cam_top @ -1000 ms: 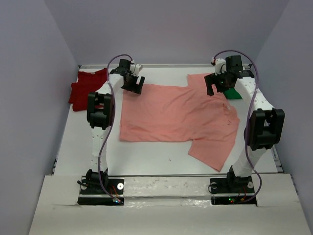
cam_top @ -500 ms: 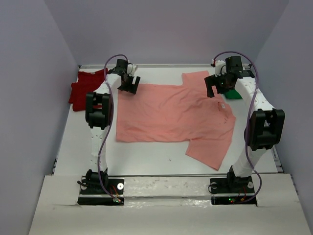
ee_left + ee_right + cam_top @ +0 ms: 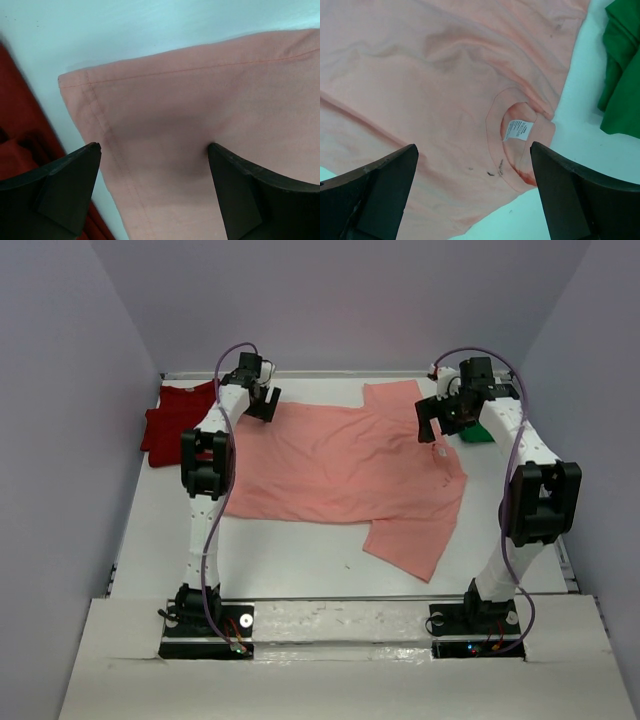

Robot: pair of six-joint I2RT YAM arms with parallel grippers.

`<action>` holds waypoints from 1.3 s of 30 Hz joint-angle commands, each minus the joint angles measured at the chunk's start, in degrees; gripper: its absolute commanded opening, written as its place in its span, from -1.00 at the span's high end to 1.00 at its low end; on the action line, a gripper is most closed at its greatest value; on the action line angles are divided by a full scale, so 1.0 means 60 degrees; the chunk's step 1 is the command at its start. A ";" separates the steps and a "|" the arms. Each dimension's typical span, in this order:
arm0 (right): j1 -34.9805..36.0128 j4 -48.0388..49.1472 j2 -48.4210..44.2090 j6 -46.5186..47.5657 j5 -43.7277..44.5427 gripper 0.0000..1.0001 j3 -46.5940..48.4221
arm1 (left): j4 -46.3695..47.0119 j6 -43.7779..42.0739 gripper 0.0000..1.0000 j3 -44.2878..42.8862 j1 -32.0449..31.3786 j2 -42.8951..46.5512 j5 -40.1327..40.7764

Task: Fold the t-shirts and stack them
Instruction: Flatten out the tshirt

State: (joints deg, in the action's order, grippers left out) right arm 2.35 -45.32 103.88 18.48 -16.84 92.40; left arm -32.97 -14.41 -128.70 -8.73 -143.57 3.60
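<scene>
Salmon-pink t-shirt spread mostly flat on the white worktop, stretched from beneath the left claw across to beneath the right claw. One sleeve reaching toward the arm bases, nearer the right claw than the left; the other just beside the right claw on its inner side, at the far edge.

Left claw wide open, gripping nothing. Through the left wrist camera, poised over a stitched hem corner of the salmon-pink cloth, with that corner ahead of the left fingertip and cloth filling the gap between both tips. Contact with the fabric impossible to judge. Dark red t-shirt bunched just outside the left fingertip, on the claw's outer side, apart from the pink hem by a strip of bare worktop.

Right claw likewise wide open and empty. Through the right wrist camera, held above the collar, with the white label showing inside it, between the tips and closer to the right one. Green t-shirt crumpled beyond the right fingertip, on the outer side, near the pink shoulder but separated by white worktop.
</scene>
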 commanded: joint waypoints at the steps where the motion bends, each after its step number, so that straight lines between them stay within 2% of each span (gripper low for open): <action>1: 0.0004 -0.0429 0.0659 0.0113 -0.0650 -0.99 0.0229 | -0.0380 -0.0307 -0.98 -0.0609 0.0239 -0.0301 0.0646; 5: 0.0004 -0.0708 0.2021 0.0128 -0.1264 -0.99 0.1355 | -0.0262 -0.0264 -0.98 -0.0668 0.0239 -0.0140 0.0588; 6: 0.0004 -0.0911 0.3024 0.0070 -0.1701 -0.99 0.2112 | -0.0349 -0.0177 -0.98 -0.0726 0.0239 -0.0067 0.0515; 7: 0.0004 -0.1116 0.3034 0.0084 -0.1980 -0.99 0.2569 | -0.0393 -0.0176 -0.98 -0.0712 0.0239 -0.0008 0.0514; 10: 0.0004 -0.1718 0.4364 0.0142 -0.2975 -0.99 0.4337 | -0.0350 -0.0117 -0.98 -0.0391 0.0239 0.0429 0.0324; 14: 0.0004 -0.2100 0.5377 0.0377 -0.3184 -0.99 0.5778 | -0.0232 -0.0161 -0.98 0.0297 0.0225 0.0944 0.0177; 17: 0.0004 -0.1998 0.5626 0.0290 -0.3068 -0.99 0.6190 | -0.0305 -0.0176 -0.98 0.0415 0.0225 0.1149 0.0104; 26: 0.0004 -0.1910 0.5745 0.0216 -0.2248 -0.99 0.5739 | -0.0598 -0.0146 -0.98 0.0342 0.0225 0.1515 0.0075; 35: 0.0004 -0.0812 0.5363 0.0392 -0.2745 -0.99 0.4640 | -0.0584 -0.0351 -0.98 0.0517 0.0225 0.2145 0.0440; 39: 0.0004 -0.0621 0.5729 0.0450 -0.2585 -0.99 0.4946 | -0.0408 -0.0410 -0.98 0.0825 0.0225 0.2570 0.0558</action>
State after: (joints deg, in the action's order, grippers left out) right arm 2.35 -52.51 138.10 20.18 -32.18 121.32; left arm -35.77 -15.57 -125.19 -7.64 -134.72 5.50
